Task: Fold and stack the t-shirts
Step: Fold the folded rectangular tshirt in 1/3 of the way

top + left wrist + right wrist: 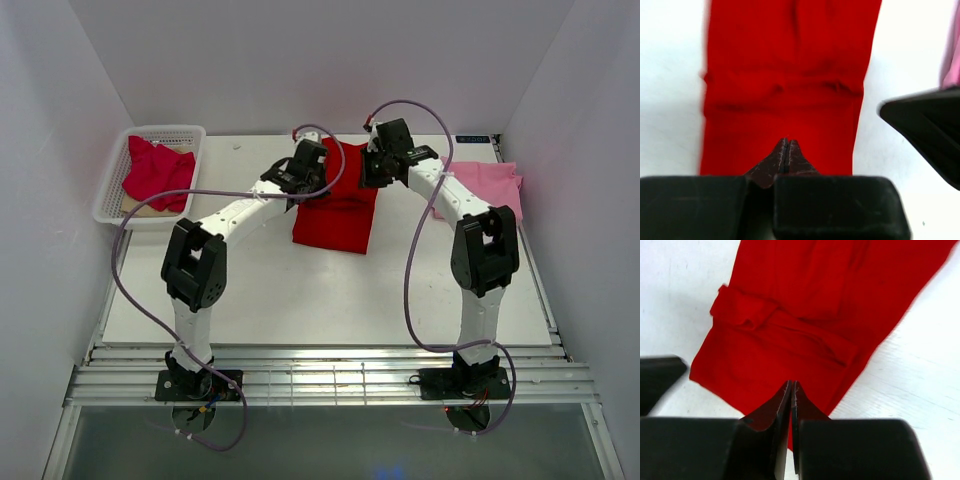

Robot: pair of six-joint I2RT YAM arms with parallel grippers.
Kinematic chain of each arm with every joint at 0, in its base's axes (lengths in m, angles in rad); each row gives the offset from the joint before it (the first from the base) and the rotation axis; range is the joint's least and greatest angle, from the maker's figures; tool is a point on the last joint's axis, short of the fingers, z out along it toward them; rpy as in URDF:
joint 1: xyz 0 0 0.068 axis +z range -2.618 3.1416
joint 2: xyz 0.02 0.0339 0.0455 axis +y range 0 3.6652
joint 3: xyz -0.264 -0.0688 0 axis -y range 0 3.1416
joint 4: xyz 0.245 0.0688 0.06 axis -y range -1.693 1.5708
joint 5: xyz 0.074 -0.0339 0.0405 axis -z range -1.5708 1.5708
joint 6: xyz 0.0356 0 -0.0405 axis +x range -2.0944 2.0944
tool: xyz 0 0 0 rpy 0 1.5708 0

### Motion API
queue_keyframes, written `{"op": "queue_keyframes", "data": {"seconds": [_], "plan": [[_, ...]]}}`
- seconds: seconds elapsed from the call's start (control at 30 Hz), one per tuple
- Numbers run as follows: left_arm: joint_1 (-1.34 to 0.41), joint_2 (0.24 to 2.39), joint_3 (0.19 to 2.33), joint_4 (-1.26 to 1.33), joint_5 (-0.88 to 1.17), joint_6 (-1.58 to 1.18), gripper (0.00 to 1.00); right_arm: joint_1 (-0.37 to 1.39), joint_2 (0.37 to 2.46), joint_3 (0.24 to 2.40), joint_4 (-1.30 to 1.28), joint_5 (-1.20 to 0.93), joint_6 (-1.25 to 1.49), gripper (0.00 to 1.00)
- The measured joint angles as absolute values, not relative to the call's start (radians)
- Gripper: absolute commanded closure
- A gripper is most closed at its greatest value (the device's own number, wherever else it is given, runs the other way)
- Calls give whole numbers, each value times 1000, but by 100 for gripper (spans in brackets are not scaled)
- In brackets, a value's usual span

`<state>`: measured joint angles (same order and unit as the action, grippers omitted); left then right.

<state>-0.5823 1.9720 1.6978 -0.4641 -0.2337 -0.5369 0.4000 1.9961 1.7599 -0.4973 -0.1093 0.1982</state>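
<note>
The left gripper (786,142) and right gripper (791,385), jaws together and empty, hover over the red t-shirt (338,222), probably to fold it again.

Shows plain bright red, no print, across the middle t-shirt (335,215). Plain light pink on the far-right t-shirt (490,183). Deeper crimson on the basketed t-shirt (158,172), against the white mesh of the basket (110,188). White over the desk (300,290). Black on the left pincer (785,145) and right pincer (791,390); purple along the cables (406,285).
</note>
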Motion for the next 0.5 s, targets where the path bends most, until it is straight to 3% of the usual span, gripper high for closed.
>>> {"op": "queue_keyframes", "data": {"seconds": [0.5], "plan": [[-651, 2131, 1503, -294, -133, -595, 100, 442, 2107, 1683, -445, -319, 309, 92]]}}
